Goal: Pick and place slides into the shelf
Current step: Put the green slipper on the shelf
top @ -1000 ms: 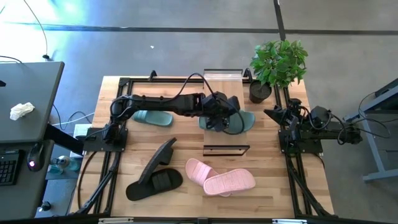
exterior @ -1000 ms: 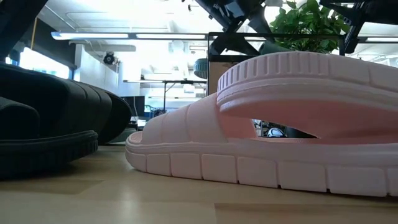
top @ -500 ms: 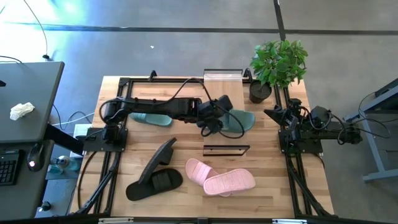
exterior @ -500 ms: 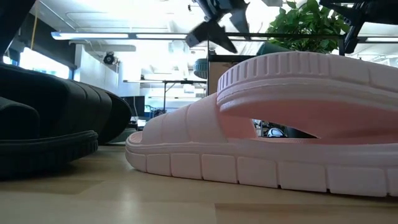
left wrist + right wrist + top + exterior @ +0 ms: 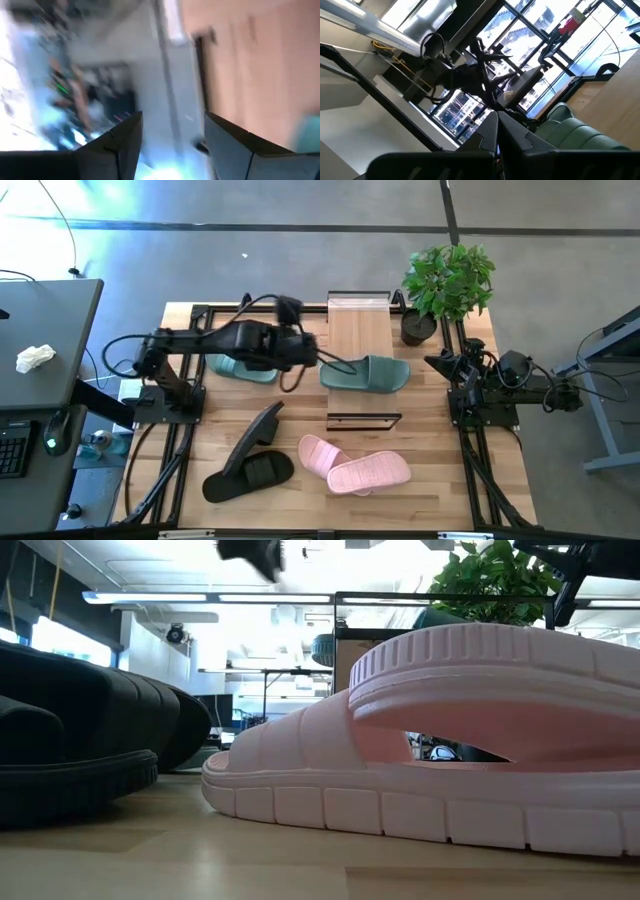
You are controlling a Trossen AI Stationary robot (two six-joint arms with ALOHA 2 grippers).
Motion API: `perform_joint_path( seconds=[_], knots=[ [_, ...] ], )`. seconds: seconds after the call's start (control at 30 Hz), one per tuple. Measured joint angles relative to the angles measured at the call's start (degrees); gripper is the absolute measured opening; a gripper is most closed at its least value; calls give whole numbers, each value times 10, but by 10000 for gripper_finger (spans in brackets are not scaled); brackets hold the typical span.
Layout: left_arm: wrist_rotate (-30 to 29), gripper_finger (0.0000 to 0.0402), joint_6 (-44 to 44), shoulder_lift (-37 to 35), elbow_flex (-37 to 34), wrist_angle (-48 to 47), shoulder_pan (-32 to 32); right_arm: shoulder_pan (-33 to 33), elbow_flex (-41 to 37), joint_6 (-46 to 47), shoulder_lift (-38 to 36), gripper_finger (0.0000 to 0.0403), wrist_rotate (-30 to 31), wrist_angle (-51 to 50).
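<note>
In the high view my left gripper hangs open over the table, between the two sage green slides and touching neither. One green slide lies flat on the shelf, sole down. The other green slide lies on the table, partly under my left arm. The black slides lie near the table's near-left, one tipped on its edge. The pale pink slides overlap near the near edge. My right gripper waits shut at the table's right side.
A potted plant stands at the far right corner beside the shelf. The shelf's black frame bar lies between the green slide and the pink pair. The low view is filled by a pink slide and a black slide.
My left gripper has drawn back from the green slide on the shelf toward the table's left edge. The arm has folded in, and the gripper has moved left across the low view. That green slide stays flat on the shelf.
</note>
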Motion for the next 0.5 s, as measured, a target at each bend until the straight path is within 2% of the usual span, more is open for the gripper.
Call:
perform_joint_path(
  seconds=[0.1, 0.23, 0.37, 0.5],
  knots=[
    [31, 189, -160, -8, -1, -115, 5, 0, 0, 0, 0, 0, 0, -1],
    [138, 177, -206, -28, -43, -111, 10, 0, 0, 0, 0, 0, 7, -2],
    [138, 159, -237, -35, -111, -110, 17, 0, 0, 2, 0, 0, 21, -2],
    [110, 142, -282, -41, -195, -111, 40, 0, 0, 3, 0, 0, 30, -4]
  ],
)
